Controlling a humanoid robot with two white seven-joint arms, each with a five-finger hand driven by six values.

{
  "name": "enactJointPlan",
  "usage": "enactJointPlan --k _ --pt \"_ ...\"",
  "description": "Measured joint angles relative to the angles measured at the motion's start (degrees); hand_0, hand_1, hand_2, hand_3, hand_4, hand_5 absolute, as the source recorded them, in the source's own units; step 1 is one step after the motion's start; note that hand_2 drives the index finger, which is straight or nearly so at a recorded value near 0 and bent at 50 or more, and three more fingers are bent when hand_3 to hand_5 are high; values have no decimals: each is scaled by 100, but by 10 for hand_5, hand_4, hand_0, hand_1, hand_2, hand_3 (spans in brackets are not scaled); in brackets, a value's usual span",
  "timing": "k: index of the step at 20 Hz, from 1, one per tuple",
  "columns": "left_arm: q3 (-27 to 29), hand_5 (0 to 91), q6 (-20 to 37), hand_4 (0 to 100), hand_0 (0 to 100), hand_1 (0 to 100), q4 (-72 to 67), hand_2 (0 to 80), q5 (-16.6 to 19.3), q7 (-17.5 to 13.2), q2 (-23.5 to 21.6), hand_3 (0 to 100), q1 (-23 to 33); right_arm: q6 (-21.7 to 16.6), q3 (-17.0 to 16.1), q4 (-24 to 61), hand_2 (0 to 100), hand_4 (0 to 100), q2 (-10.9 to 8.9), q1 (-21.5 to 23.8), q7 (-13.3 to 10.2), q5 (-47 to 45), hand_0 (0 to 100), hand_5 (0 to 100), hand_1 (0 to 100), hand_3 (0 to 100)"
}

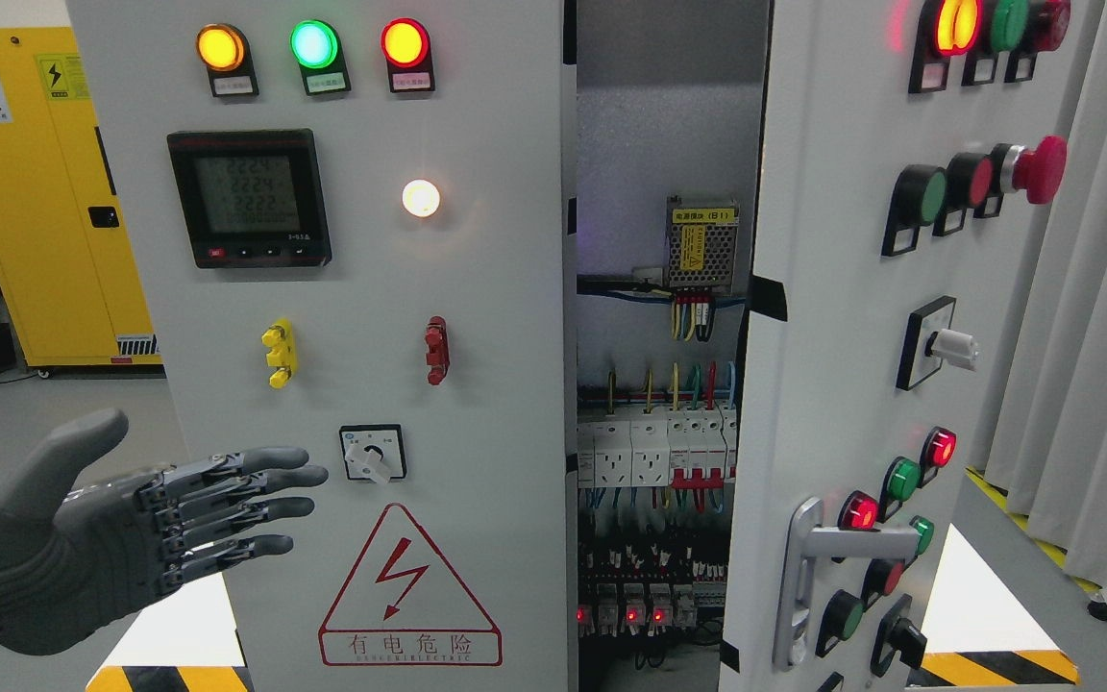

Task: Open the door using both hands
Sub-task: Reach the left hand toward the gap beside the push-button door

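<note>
Right door (832, 384): swung outward toward the camera; its free left edge runs down the frame from upper centre to the lower edge, with the interior exposed to its left.
Left door (361, 288): flat to the camera and apparently closed; its right edge meets the gap just left of frame centre.
Open gap: interior wiring and breakers (654, 452) show between the two door edges; a small power supply (702, 245) sits higher up.
Room to the left: open floor and a yellow cabinet (44, 192) lie beyond the left door's outer edge.
Room to the right: grey curtain (1082, 288) hangs close behind the open door.
Door handle (818, 567): silver lever, low on the right door near its free edge.
Cut off: tops and bottoms of both doors; the lowest controls on the right door.
Hard to read: meter (249, 197) digits and lamp label print.
Left hand (131, 533): lower left, palm side-on, fingers (246, 500) extended and spread, thumb raised, grasping nothing; fingertips overlap the left door's lower left area near the rotary switch (373, 454); contact cannot be told.
Hand to handle: well apart, the handle far right of the hand.
</note>
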State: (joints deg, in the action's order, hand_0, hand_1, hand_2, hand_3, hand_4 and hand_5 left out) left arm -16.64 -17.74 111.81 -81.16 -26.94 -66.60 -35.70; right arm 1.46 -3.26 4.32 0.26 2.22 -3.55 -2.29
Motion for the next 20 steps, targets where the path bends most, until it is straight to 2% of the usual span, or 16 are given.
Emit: enactJointPlan --k 8,15,20 --pt "-783 0 -122 0 0 0 -401 0 286 127 1306 49 -1578 0 0 -4 0 0 -14 33 0 0 215 0 99 0" --pt "-1387 0 -288 0 0 0 -796 0 757 161 2447 48 -2265 0 0 -6 0 0 -19 75 4 -1 215 0 98 0" --pt "-1887 0 -307 0 0 0 -1116 0 908 164 3087 48 -2841 0 0 -5 0 0 -21 87 15 1 215 0 97 0"
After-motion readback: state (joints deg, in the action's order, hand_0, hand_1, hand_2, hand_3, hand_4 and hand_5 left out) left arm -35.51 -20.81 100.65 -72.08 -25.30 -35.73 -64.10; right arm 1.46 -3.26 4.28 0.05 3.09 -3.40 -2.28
